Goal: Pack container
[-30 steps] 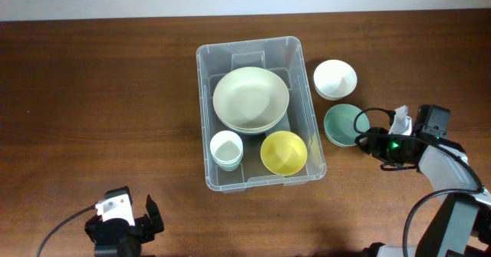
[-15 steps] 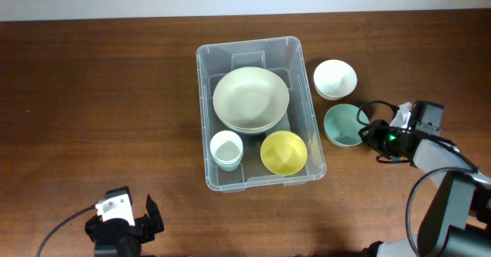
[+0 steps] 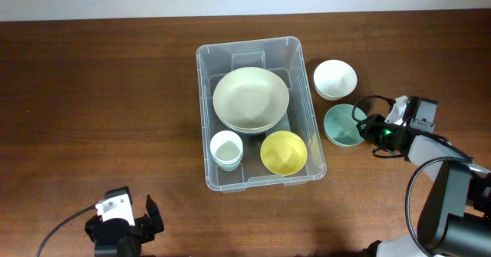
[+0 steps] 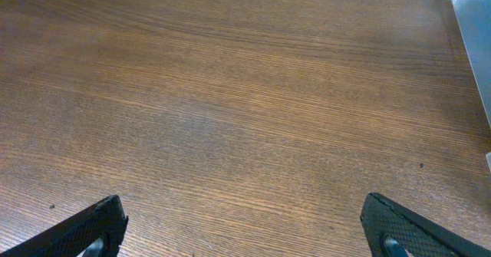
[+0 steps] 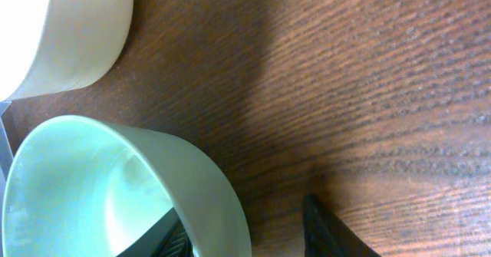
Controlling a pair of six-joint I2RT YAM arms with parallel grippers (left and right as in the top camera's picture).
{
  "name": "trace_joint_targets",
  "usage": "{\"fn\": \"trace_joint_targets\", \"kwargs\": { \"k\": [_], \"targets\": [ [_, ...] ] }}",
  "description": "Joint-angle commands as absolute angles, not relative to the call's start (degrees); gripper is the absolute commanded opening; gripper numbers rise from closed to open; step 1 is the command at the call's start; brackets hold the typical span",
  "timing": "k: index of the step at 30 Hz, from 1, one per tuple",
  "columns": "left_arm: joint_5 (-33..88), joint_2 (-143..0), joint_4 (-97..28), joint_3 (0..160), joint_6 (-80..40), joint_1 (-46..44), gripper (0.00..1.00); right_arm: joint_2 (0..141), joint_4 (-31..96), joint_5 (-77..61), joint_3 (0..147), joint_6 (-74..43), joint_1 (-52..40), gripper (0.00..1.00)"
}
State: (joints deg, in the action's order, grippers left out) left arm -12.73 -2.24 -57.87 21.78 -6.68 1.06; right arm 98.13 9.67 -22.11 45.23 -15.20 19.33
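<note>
The step in hand looks like the pick-up of the green bowl (image 5: 115, 188), which sits on the counter (image 3: 92, 96) just beside the right wall of the container (image 3: 257, 57). The container itself stands mid-counter. The right gripper (image 3: 365, 129) is at the bowl's near rim, partly open. In the wrist view one finger is inside the wall and the other stands off outside it, so nothing is clamped yet. To do this well, it should probably go a little deeper over the rim before closing, pinch the wall squarely, and lift straight up. That would keep the bowl from knocking the white bowl (image 3: 334, 79) close by or the container's rim. The free room inside looks tight, so nesting it in another bowl may be the safest placing. The left gripper (image 4: 244, 228) hangs wide open over bare counter, well away. Count: one container and five bowls. Three are inside, a large pale bowl (image 3: 251, 98), a small white bowl (image 3: 226, 149) and a yellow bowl (image 3: 284, 152), and two are outside.
</note>
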Motion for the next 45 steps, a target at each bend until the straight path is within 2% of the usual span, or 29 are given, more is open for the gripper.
{"fn": "trace_joint_targets", "kwargs": {
  "k": [1,4,15,16,17,19,20,25,28,33,37,40,45],
  "targets": [
    [-13.3,-1.9,-58.0,22.7,-6.8,1.2,1.0,101.0,10.0,-20.3,44.2,-15.5,18.7,0.4],
    [-13.3,-1.9,-58.0,22.7,-6.8,1.2,1.0,101.0,9.0,-20.3,44.2,-15.5,18.7,0.37],
    [-13.3,-1.9,-58.0,22.7,-6.8,1.2,1.0,101.0,7.1,-20.5,44.2,-12.3,16.1,0.37],
    [-13.3,-1.9,-58.0,22.7,-6.8,1.2,1.0,101.0,6.6,-20.4,44.2,-12.2,15.5,0.32],
    [-13.3,-1.9,-58.0,22.7,-6.8,1.2,1.0,101.0,6.0,-20.3,44.2,-12.2,14.7,0.16],
    [-13.3,-1.8,-58.0,22.7,-6.8,1.2,1.0,101.0,5.3,-20.3,44.2,-12.3,14.0,0.05],
    [-13.3,-1.9,-58.0,22.7,-6.8,1.2,1.0,101.0,5.1,-20.3,44.2,-12.3,13.8,0.04],
    [-13.3,-1.9,-58.0,22.7,-6.8,1.2,1.0,100.6,5.1,-20.6,44.3,-12.3,14.0,0.04],
    [-13.3,-1.9,-58.0,22.7,-6.8,1.2,1.0,95.6,7.0,-23.4,44.3,-12.3,16.2,0.04],
    [-13.3,-1.9,-58.0,22.7,-6.8,1.2,1.0,81.6,12.0,-25.5,44.3,-12.3,22.6,0.04],
    [-13.3,-1.9,-58.0,22.7,-6.8,1.2,1.0,65.1,18.3,-26.4,44.3,-10.9,25.8,0.04],
    [-13.3,-1.9,-58.0,22.7,-6.8,1.2,1.0,54.4,20.2,-28.9,44.3,-9.9,21.7,0.04],
    [-13.3,-1.9,-58.0,22.7,-6.8,1.2,1.0,47.5,23.1,-27.1,44.3,-7.3,9.5,0.04]
  ]
}}
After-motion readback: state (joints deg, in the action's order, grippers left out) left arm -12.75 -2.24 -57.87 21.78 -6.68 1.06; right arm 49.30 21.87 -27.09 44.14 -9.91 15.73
